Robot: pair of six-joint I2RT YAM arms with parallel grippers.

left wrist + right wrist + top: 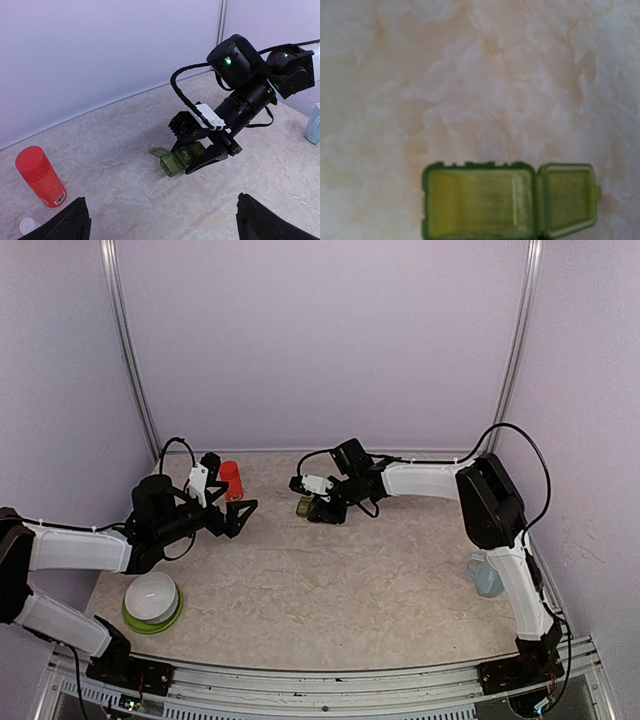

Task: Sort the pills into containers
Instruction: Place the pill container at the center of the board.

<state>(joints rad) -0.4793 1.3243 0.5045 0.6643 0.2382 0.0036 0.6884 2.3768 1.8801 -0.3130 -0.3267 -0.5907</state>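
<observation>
Left gripper [161, 200] nearest you: fingers spread wide, nothing between them. Right gripper [186, 147] low over the centre-far table [350, 590]; it has a firm hold. Red bottle [41, 176] stands far left. A green container is between the right gripper's fingers, its lid [159, 151] open.
</observation>
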